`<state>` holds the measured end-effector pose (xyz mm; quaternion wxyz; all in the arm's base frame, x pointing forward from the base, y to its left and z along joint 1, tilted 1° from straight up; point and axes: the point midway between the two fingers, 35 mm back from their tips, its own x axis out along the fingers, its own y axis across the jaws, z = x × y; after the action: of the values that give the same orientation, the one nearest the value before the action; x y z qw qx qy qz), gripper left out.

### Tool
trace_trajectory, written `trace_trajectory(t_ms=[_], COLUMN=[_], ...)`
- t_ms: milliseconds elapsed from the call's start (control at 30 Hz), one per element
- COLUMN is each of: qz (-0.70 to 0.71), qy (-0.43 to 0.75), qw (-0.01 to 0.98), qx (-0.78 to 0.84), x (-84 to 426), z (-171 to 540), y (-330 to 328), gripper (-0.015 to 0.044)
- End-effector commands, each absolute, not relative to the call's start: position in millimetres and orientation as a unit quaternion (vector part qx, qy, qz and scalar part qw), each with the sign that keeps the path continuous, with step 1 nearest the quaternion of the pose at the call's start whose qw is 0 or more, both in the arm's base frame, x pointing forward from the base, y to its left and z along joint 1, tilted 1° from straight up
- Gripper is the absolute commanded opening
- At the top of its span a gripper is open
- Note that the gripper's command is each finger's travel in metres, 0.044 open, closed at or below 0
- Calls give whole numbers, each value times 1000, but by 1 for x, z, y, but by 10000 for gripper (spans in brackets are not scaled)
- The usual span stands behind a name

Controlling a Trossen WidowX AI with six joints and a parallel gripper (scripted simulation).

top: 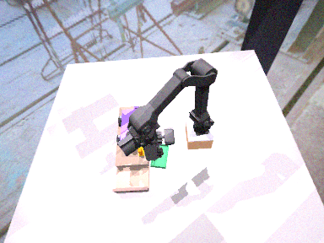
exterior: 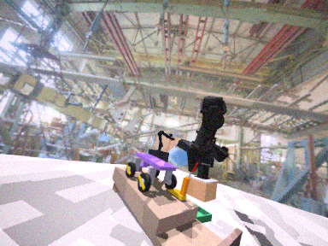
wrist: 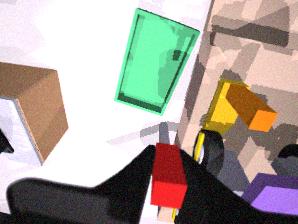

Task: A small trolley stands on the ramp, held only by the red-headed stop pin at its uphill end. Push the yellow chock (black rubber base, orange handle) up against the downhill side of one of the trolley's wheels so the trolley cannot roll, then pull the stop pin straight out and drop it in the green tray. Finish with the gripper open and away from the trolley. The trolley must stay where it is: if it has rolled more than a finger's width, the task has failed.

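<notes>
My gripper (wrist: 164,152) (top: 146,148) is shut on the red-headed stop pin (wrist: 168,176) (exterior: 195,166) and holds it in the air beside the ramp, short of the green tray (wrist: 156,62) (top: 162,160) (exterior: 203,214). The purple trolley (top: 126,122) (exterior: 155,161) (wrist: 274,192) stands on the ramp (top: 131,179) (exterior: 158,209). The yellow chock with its orange handle (wrist: 235,106) (exterior: 181,190) (top: 140,151) lies on the ramp just downhill of a yellow-hubbed wheel (wrist: 208,148). I cannot tell whether chock and wheel touch.
The arm's base sits on a brown-and-white block (top: 199,141) (exterior: 202,188) (wrist: 30,112) to the right of the tray. The ramp ends in a flat lower step toward the table's front.
</notes>
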<state>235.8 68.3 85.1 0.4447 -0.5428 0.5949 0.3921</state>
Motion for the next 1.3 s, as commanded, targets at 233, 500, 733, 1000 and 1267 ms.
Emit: trace_trajectory(t_ms=[233, 500, 733, 1000, 1267], qz=[433, 506, 563, 618, 660], qy=[563, 492, 423, 337, 245], qw=[421, 369, 319, 257, 193], qx=[-564, -604, -634, -662, -683], x=[237, 237, 237, 236, 237], z=[84, 84, 84, 84, 85], y=[75, 73, 72, 70, 68], gripper=[0, 0, 0, 0, 0])
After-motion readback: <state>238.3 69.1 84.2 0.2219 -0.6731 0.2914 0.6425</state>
